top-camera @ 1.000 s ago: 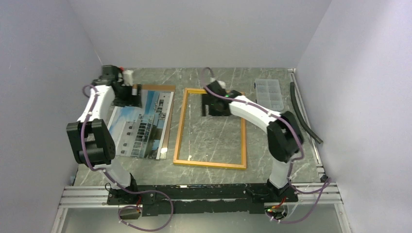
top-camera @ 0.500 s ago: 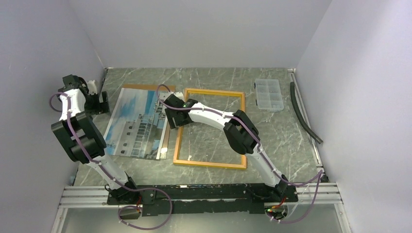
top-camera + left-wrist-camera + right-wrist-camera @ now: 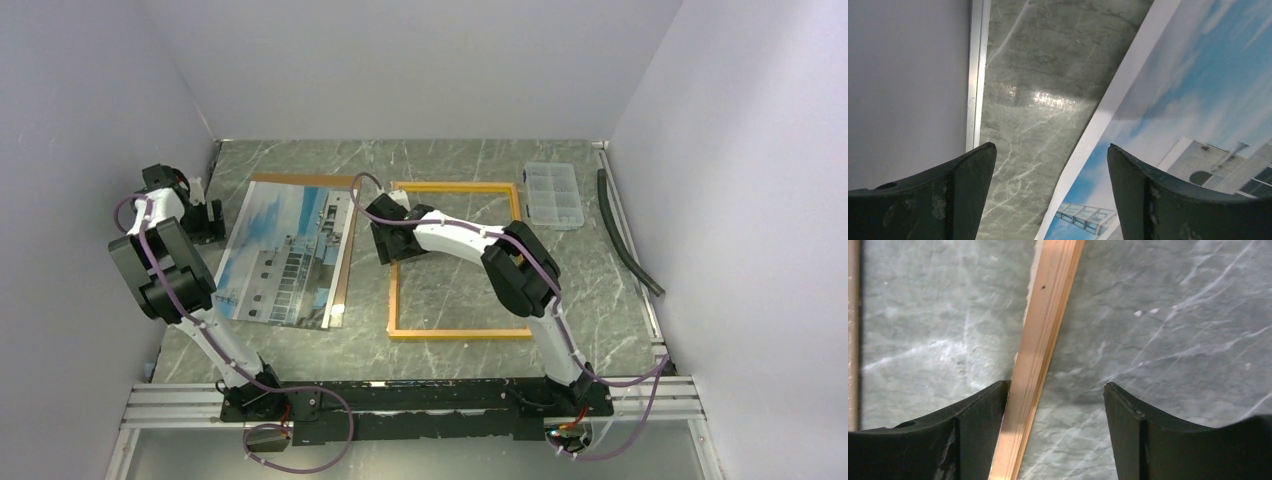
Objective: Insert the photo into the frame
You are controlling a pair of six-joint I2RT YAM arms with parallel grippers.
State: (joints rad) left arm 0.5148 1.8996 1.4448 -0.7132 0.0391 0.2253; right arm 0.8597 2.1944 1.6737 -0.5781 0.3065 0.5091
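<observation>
Grey-green marble table between pale lilac walls is what I get from the top camera. The photo, blue sky and white building face up, lies left of centre on a brown backing board that shows along its right and far edges. The frame lies flat just right of that board, apart from the photo, with bare marble showing through its opening. My right gripper is down at the upper part of the frame's left bar. My left gripper sits near the left wall, beside the photo's upper left corner. A clear compartment box lies at the upper right, and a black strip lies along the right wall.

On the left wrist camera, the left gripper has its jaws spread wide with nothing between them. Under them I see marble and the white margin of the photo, which fills the right side. A metal rail runs along the wall on the left.

On the right wrist camera, the right gripper is also spread wide, straddling one bar of the frame. The bar runs slantwise from top centre down to the picture-left finger and lies against its inner face; the other finger stands clear of it.
</observation>
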